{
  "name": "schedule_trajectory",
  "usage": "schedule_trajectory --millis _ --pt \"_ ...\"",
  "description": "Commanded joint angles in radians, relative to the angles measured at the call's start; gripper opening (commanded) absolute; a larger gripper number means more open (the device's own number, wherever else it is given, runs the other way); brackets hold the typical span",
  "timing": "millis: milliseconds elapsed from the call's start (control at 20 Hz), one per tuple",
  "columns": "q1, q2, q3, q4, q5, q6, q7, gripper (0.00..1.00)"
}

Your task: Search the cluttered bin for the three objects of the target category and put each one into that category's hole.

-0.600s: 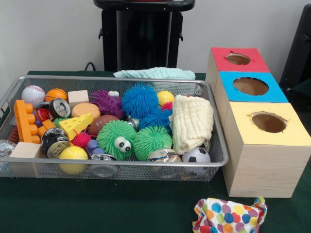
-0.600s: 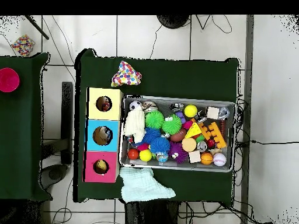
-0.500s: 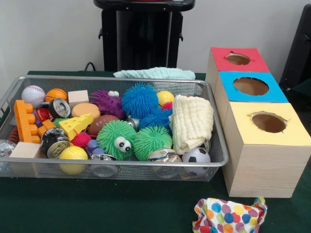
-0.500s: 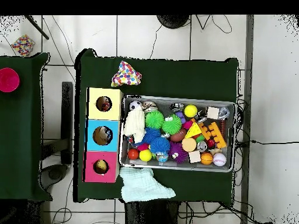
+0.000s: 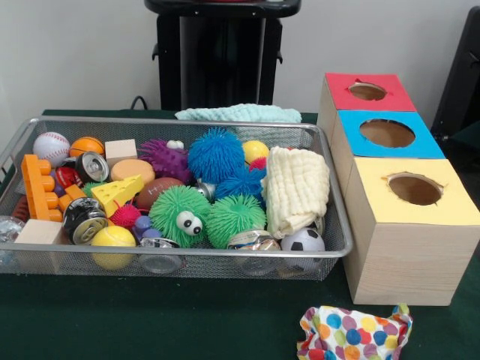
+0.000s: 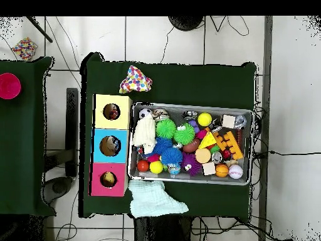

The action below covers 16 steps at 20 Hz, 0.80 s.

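A wire mesh bin (image 5: 225,259) (image 6: 249,145) holds a heap of toys: a green fuzzy ball with eyes (image 5: 180,214), a second green fuzzy ball (image 5: 234,217), a blue fuzzy ball (image 5: 216,154), a purple spiky ball (image 5: 165,158), a cream cloth (image 5: 297,189) (image 6: 145,134), cans (image 5: 84,219), a soccer ball (image 5: 303,241), a baseball (image 5: 50,146) and orange bricks (image 5: 35,184). Beside the bin stands a wooden box with a red hole (image 5: 367,91) (image 6: 108,179), a blue hole (image 5: 387,133) (image 6: 110,145) and a yellow hole (image 5: 415,189) (image 6: 111,112). Neither view shows the gripper.
A polka-dot cloth (image 5: 354,334) (image 6: 136,80) lies on the green table in front of the box. A mint towel (image 5: 238,113) (image 6: 155,199) lies behind the bin. A second green table with a pink disc (image 6: 9,85) stands apart.
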<state>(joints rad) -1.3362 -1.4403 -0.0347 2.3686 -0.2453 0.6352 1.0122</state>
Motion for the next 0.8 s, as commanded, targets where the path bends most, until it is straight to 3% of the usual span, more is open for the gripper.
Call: schedule_trajectory --millis 50,200,350,450,550,800 --pt "-0.069 0.137 -0.030 0.016 -0.187 -0.188 0.059 1.00" --pt "-0.086 0.383 -0.085 -0.043 -0.338 -0.382 0.184 1.00" --pt "-0.071 0.638 -0.162 -0.148 -0.421 -0.560 0.230 1.00" --pt "-0.047 0.789 -0.220 -0.226 -0.439 -0.642 0.259 1.00" --pt "-0.066 0.895 -0.231 -0.276 -0.427 -0.715 0.240 1.00" --pt "-0.105 1.098 -0.237 -0.404 -0.400 -0.819 0.186 1.00"
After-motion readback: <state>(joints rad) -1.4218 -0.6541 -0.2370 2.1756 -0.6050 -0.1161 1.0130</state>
